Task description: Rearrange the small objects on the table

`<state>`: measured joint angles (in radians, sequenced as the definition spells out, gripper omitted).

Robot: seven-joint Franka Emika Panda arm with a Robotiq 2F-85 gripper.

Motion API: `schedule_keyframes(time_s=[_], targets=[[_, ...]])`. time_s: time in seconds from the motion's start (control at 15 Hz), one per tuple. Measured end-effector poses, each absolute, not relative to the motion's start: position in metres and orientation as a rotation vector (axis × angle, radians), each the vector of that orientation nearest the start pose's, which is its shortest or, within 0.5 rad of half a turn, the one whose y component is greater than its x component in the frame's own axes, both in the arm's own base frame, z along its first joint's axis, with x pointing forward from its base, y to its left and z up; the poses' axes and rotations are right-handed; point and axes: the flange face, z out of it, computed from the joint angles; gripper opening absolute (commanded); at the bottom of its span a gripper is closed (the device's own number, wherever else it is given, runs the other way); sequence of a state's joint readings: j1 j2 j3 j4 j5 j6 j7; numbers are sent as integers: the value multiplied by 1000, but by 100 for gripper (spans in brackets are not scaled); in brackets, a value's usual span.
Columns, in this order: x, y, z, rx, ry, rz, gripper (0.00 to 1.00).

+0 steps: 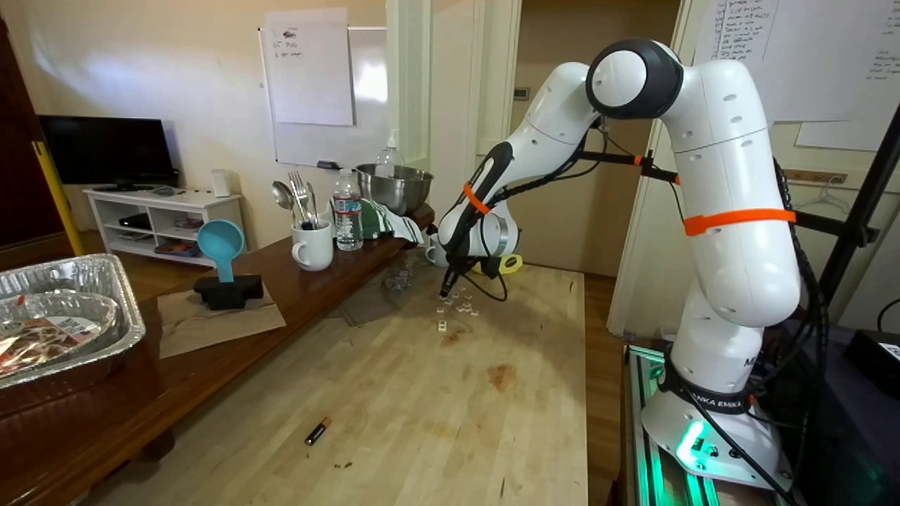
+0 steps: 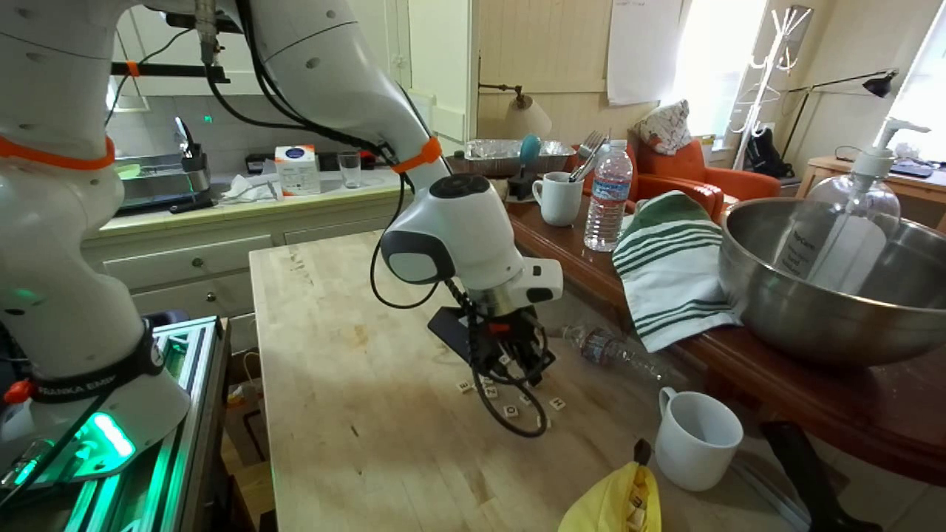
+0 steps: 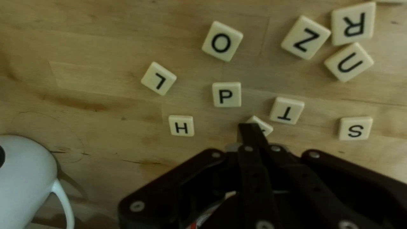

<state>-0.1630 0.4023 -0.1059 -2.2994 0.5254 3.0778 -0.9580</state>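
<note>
Letter tiles (image 3: 349,62) lie spread on table (image 1: 534,422), toward its far short edge in an exterior view. Fingers (image 3: 249,140) clenched tog., w/ tips in front of part-hidden tile (image 3: 262,124), can't tell if touching; T tile (image 3: 287,110) just beside that 1, P tile (image 3: 226,94) nr, S tile (image 3: 355,128) well apart.

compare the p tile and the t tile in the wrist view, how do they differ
The P tile shows its letter upright, while the T tile shows its letter roughly upside down. The P tile sits nearly square to the picture; the T tile is skewed. Both are cream, black-lettered and face up on the wooden table.
</note>
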Motion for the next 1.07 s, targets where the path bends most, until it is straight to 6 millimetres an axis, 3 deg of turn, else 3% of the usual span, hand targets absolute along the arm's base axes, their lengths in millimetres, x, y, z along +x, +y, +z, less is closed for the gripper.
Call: schedule_keyframes(time_s=[0.53,1.07], targets=[[534,-143,210,-3144,60,-606,0],[549,-110,212,-3021,421,-515,0]])
